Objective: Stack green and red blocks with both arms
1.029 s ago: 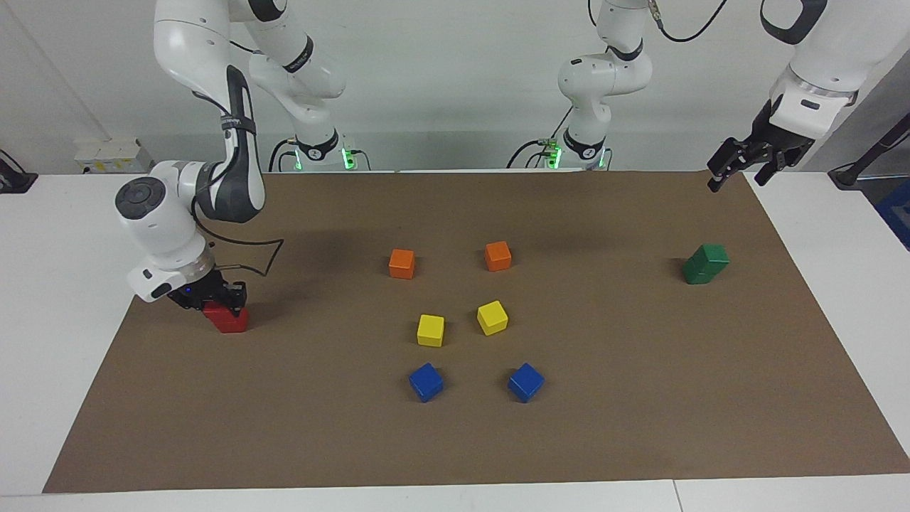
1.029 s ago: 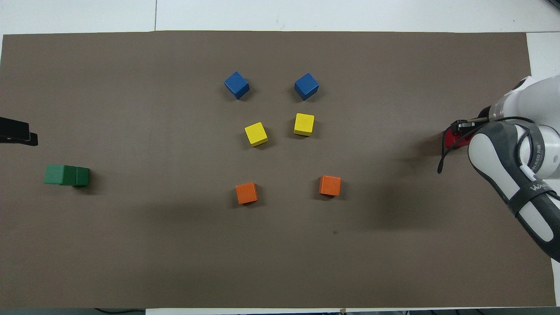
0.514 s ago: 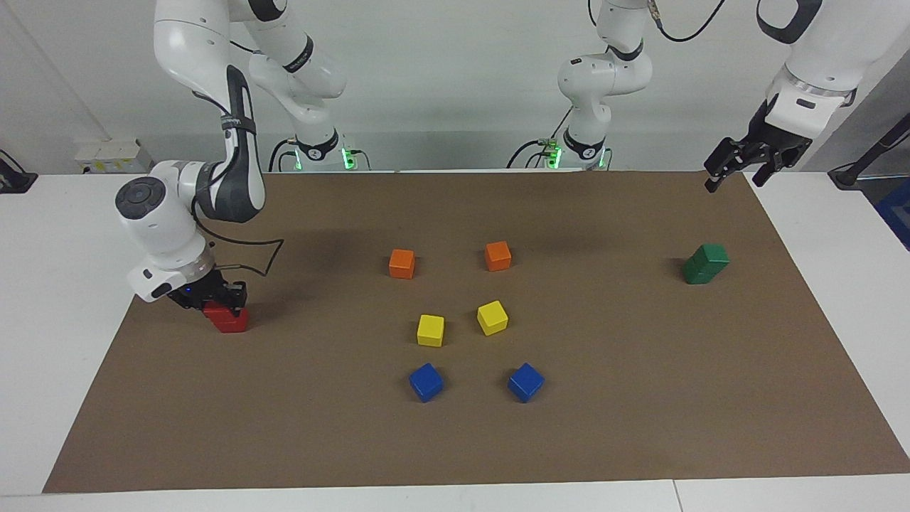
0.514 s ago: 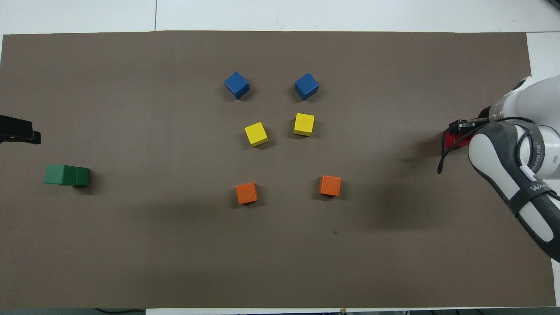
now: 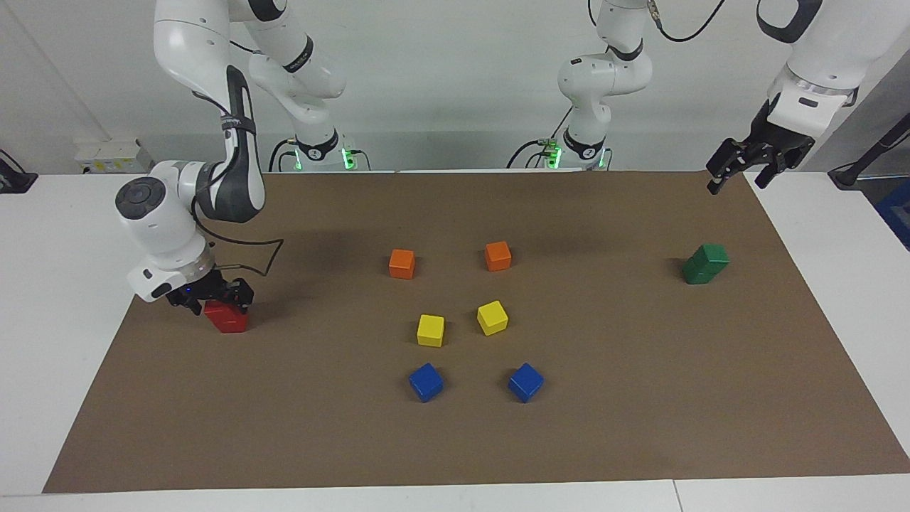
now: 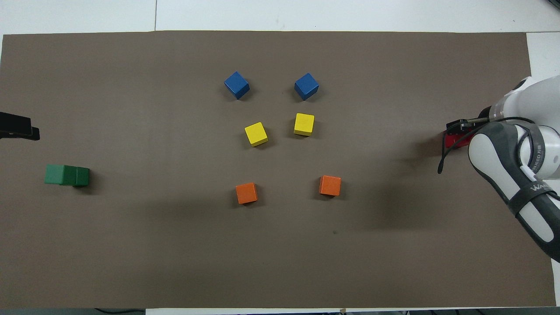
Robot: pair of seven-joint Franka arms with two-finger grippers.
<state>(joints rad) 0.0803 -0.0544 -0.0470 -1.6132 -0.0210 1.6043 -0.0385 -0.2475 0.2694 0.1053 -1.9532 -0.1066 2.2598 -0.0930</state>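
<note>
Red blocks (image 5: 227, 317), stacked one on the other, stand on the brown mat (image 5: 455, 434) at my right arm's end of the table. My right gripper (image 5: 212, 299) sits low at the upper block, fingers spread wide to either side of it, gripping nothing. The green blocks (image 5: 705, 263) form a second two-high stack at my left arm's end. My left gripper (image 5: 746, 162) hangs raised over the mat's left side, jaws wide and empty, the arm waiting. Orange (image 5: 402, 263), yellow (image 5: 430, 330) and blue cubes (image 5: 426, 382) lie in pairs mid-mat.
</note>
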